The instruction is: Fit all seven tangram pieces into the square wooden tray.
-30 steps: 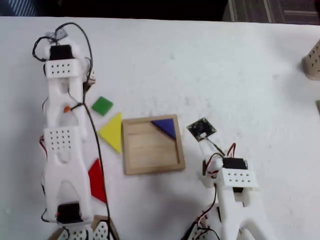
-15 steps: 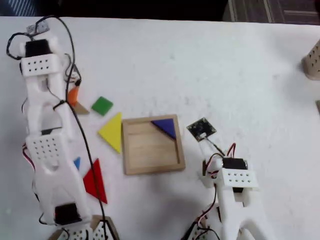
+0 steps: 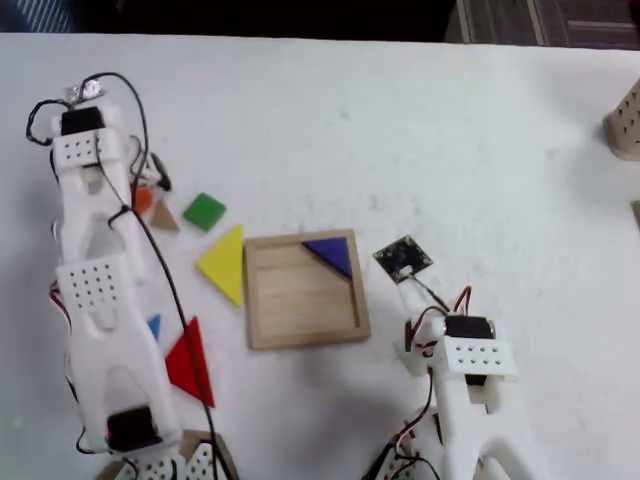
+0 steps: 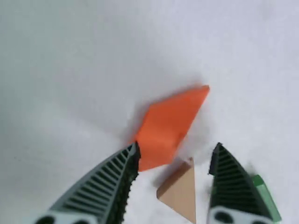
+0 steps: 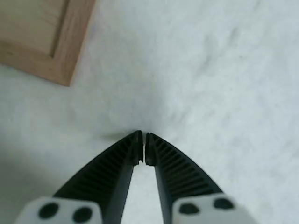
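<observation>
While the left gripper (image 4: 176,147) stands spread, we find an orange piece (image 4: 170,123) at its jaw tips, a tan triangle (image 4: 182,191) between them; the right gripper (image 5: 143,136) is pressed together.

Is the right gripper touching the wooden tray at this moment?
Apart. The right wrist view shows a stretch of white table between the right gripper and the nearest corner of the wooden tray.

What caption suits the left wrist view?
Open left gripper over an orange piece and a tan triangle.
</observation>
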You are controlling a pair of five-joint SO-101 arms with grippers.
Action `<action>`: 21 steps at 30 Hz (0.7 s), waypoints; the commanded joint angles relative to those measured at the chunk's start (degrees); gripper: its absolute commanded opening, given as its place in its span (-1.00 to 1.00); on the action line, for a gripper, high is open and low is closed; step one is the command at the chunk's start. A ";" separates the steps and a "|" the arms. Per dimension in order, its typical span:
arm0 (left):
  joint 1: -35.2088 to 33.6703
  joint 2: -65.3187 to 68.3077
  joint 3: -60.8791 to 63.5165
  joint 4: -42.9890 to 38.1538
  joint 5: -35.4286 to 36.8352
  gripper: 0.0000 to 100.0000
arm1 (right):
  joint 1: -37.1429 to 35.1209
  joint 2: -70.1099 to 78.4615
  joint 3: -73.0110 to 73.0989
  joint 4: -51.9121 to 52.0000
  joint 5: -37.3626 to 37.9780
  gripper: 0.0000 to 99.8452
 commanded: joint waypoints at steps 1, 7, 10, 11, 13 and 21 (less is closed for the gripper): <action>-1.45 0.31 0.09 -0.97 -0.88 -0.71 | -0.75 -2.07 -0.26 -0.84 0.62 -0.96; -2.07 0.13 0.09 -0.62 -1.05 -0.83 | -0.75 -2.07 -0.26 -0.84 0.62 -0.96; -2.15 0.40 -1.23 -0.26 -4.04 -0.65 | -0.75 -2.07 -0.26 -0.84 0.62 -0.96; -2.15 0.75 -2.11 0.44 -4.66 -0.59 | -0.75 -2.07 -0.26 -0.84 0.62 -0.96; -2.15 0.75 -2.64 1.14 -4.57 -0.48 | -0.75 -2.07 -0.26 -0.84 0.62 -0.96; -2.15 0.75 -2.99 -0.62 -4.66 -0.50 | -0.75 -2.07 -0.26 -0.84 0.62 -0.96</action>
